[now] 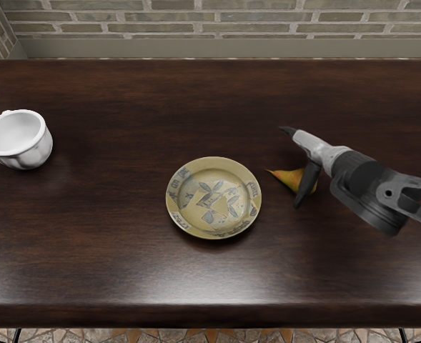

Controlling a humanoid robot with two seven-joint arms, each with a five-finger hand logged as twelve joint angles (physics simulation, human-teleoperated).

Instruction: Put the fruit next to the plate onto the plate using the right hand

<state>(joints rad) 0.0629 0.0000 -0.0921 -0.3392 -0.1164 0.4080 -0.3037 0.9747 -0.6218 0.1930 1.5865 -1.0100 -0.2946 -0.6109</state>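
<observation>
The yellow-orange fruit (pixel 287 177) lies on the table beneath my right hand (pixel 314 153), fingers spread wide and holding nothing; I'd close snugly around it before lifting toward the plate (pixel 174 187) just past the fingertips.

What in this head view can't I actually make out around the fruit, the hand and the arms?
1. The yellow-orange fruit, head view: the right hand covers its right part, so its kind and whole shape are unclear.
2. The right hand, head view: the slanted overhead angle does not show whether it touches or grips the fruit.
3. The grey and black right arm: cut off by the picture's right edge.
4. The left arm: entirely out of frame.
</observation>
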